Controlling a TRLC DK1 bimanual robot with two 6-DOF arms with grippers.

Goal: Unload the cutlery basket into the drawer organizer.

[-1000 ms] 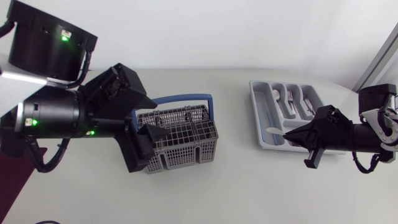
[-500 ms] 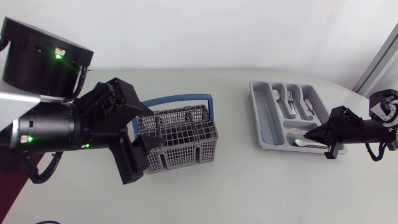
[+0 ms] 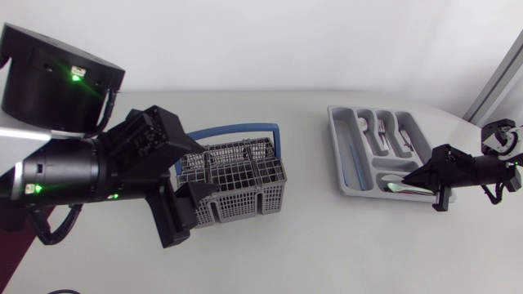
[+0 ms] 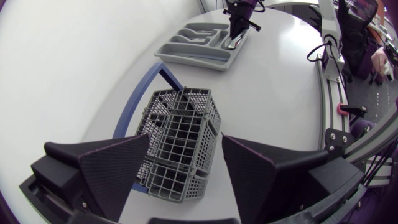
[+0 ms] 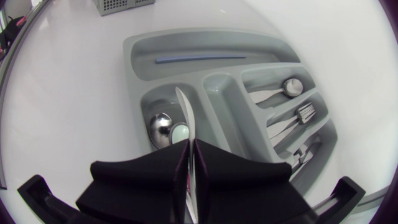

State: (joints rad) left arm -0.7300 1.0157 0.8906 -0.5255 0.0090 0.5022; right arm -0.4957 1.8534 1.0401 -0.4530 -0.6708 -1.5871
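A grey wire cutlery basket (image 3: 233, 184) with a blue handle stands left of centre. My left gripper (image 3: 186, 214) is open at its near left corner; in the left wrist view the basket (image 4: 180, 134) lies just ahead of and between the wide-apart fingers (image 4: 115, 171). The grey drawer organizer (image 3: 347, 122) sits at the right. My right gripper (image 3: 426, 176) is low over its front compartment, shut on a slim silver piece of cutlery (image 5: 185, 118) that points into that compartment. A spoon bowl (image 5: 160, 126) lies there beside it.
The organizer's long compartment holds a blue stick (image 5: 199, 59); forks and a spoon (image 5: 292, 87) lie in the narrow ones. Bare white table stretches between basket and organizer and along the front edge.
My right gripper has drawn back to the right and dropped with its cutlery over the organizer's front compartment. My left arm has eased slightly left and down beside the basket.
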